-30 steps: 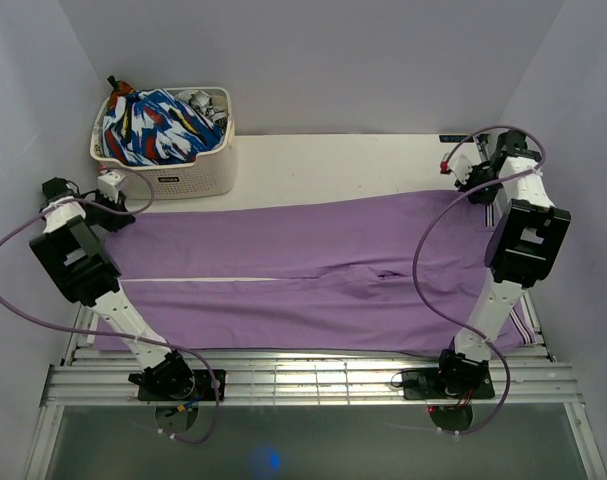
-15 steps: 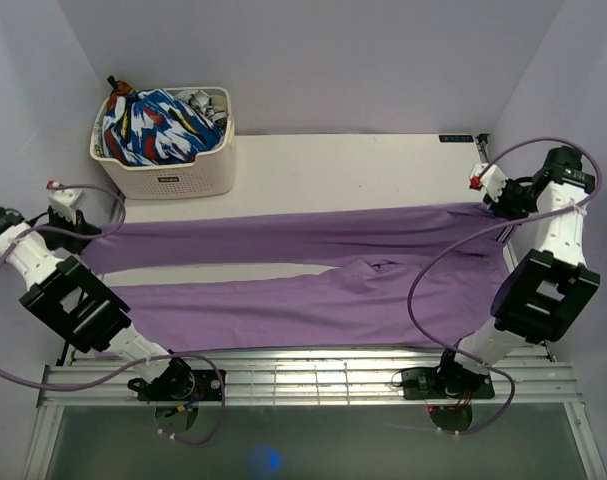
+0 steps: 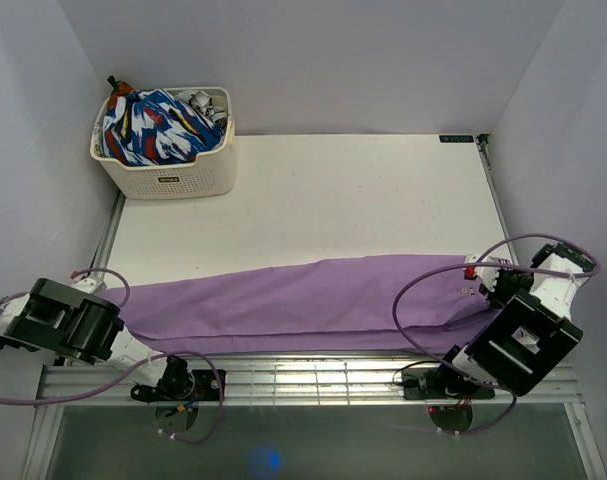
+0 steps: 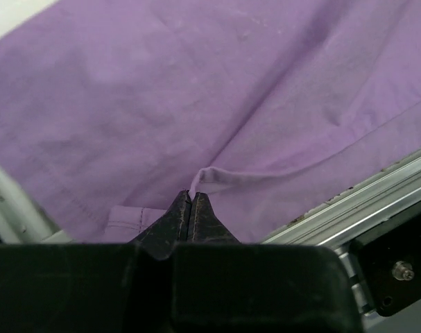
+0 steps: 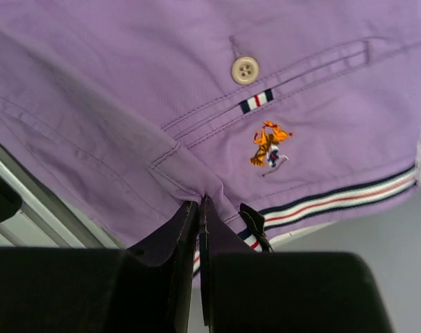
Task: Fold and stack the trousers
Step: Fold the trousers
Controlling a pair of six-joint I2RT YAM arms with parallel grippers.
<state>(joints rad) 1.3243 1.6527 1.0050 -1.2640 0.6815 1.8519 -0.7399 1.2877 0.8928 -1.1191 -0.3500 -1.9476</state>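
Note:
The purple trousers (image 3: 293, 300) lie folded lengthwise in a long strip along the near edge of the white table. My left gripper (image 3: 95, 290) is shut on the leg end at the left; in the left wrist view the gripper (image 4: 190, 198) pinches a fold of purple cloth (image 4: 217, 104). My right gripper (image 3: 486, 283) is shut on the waist end at the right; in the right wrist view the gripper (image 5: 200, 203) pinches the cloth below a back pocket with a button (image 5: 245, 70), an orange logo (image 5: 269, 144) and a striped waistband (image 5: 349, 198).
A white laundry basket (image 3: 183, 178) with colourful clothes stands at the back left. The metal rail frame (image 3: 313, 378) runs along the near edge under the arm bases. Grey walls close in left and right.
Both grippers pulled the far edge of the trousers toward the near edge, folding the spread trousers in half lengthwise. Both arms have swung down to the table's front corners.

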